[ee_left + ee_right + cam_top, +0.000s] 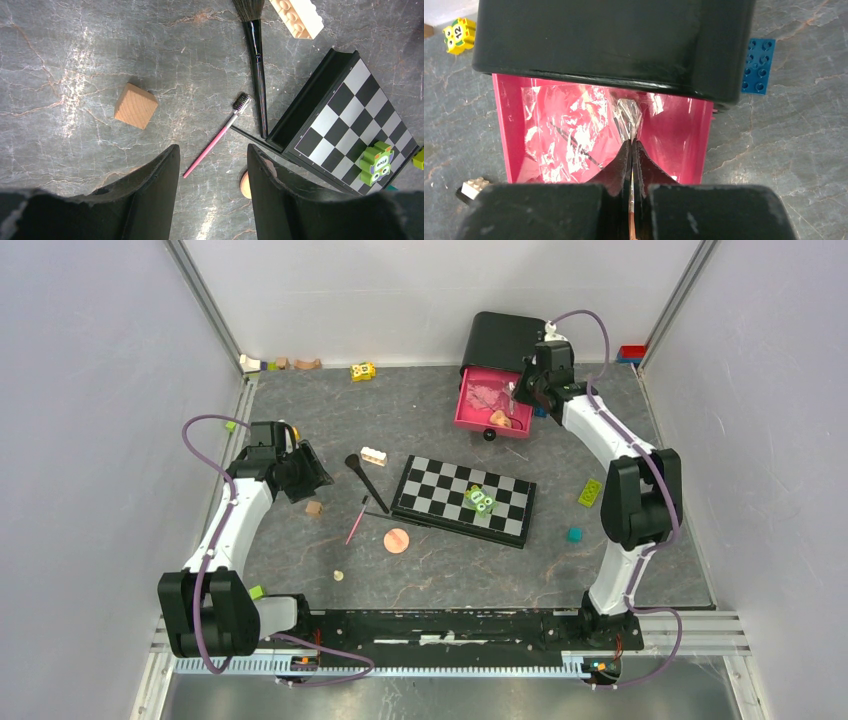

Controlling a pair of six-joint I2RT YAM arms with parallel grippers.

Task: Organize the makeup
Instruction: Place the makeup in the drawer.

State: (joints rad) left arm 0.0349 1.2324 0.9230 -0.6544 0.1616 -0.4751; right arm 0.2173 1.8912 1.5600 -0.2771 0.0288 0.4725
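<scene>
A black long-handled brush [366, 480] [256, 70], a small pink-handled brush [356, 521] [215, 138], a thin dark pencil [250, 137] and a round peach puff [397, 540] [245, 185] lie on the table left of the chequered board [465, 500]. My left gripper [310, 475] [213, 155] hovers open above the pink-handled brush's tail, holding nothing. My right gripper [515, 395] [631, 142] is shut on a fold of a clear plastic bag [574, 135]. The bag lies in the pink drawer of a black box [614, 40].
A wooden cube [135, 105] and a cream brick [297, 17] lie near the brush. A green toy block [375, 162] sits on the board. A blue brick [758, 65] and a yellow block [460, 34] flank the box. More small blocks line the back wall.
</scene>
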